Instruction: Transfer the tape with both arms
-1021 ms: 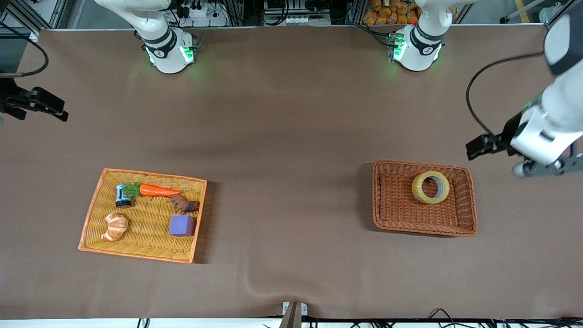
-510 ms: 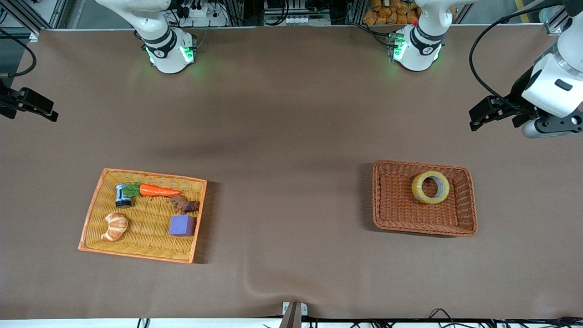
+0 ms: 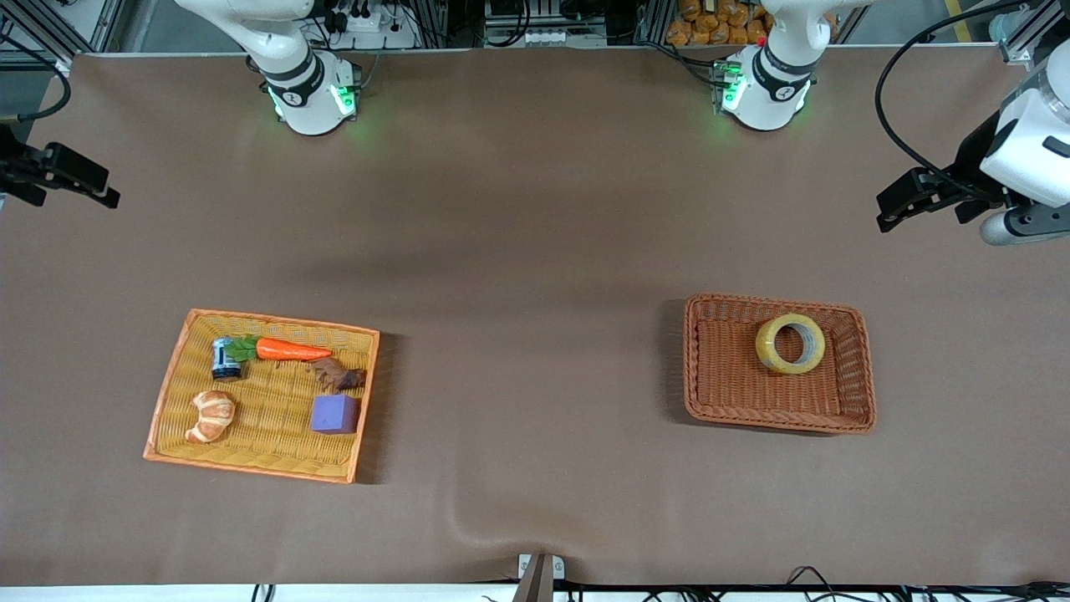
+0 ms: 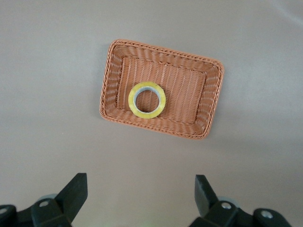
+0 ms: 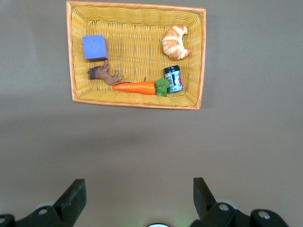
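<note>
Yellow tape (image 3: 790,343) lies flat in the brown basket (image 3: 853,418), lower right of the frame. Both hands hang high with fingers apart: left hand (image 4: 141,201) upper right, right hand (image 5: 139,198) upper left. Either pickup awaits, or delivery is done.

A yellow tape roll with a grey inner ring (image 3: 790,344) is lying in a reddish-brown woven wicker basket (image 3: 861,368). At nine o'clock, an orange-rimmed yellow woven tray (image 3: 171,380) is showing an orange carrot with green leaves (image 3: 284,349), a purple cube (image 3: 334,414), a golden-brown croissant (image 3: 211,415), a dark jar with a blue-and-white label (image 3: 225,359) and a brown figure (image 3: 338,375), all on a plain brown table cover (image 3: 535,234).
</note>
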